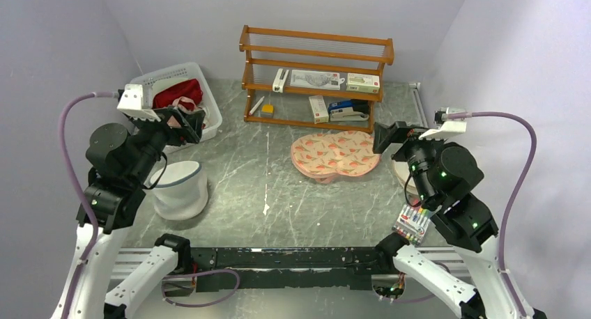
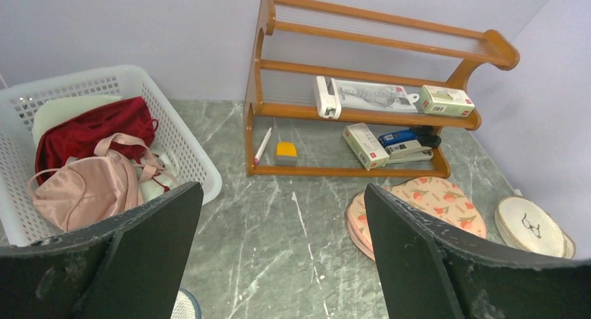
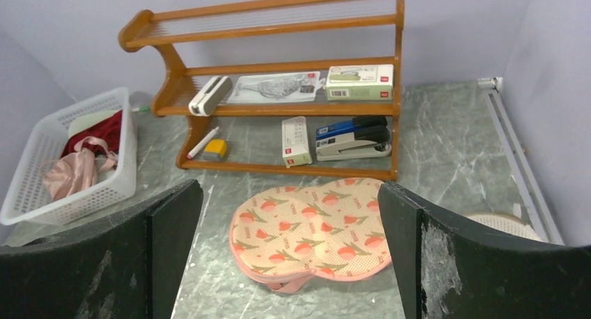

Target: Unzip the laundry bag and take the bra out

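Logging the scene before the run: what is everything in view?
laundry bag: 1, white mesh, near left
basket: 1, white, far left, holds red and pink cloth
shelf: 1, brown wood, far centre
boxes: 2, green-white and white-red, on shelf
staplers: 2, blue and black, lower shelf
pen: 1, white, lower shelf
pouch: 1, pink peach-print, centre
disc: white, right; count unclear
markers: 1 pack, multicoloured, near right
left arm: 1, black and white, jaws open
right arm: 1, black and white, jaws open

The laundry bag (image 1: 182, 192) is fine white mesh cloth, the basket (image 2: 182, 141) perforated white plastic holding sheeny pink satin (image 2: 77, 190) and plush red cloth (image 2: 90, 127), the shelf (image 2: 334, 171) glossy varnished wood, and the table (image 2: 279, 242) smooth, dull-sheened grey marbling.
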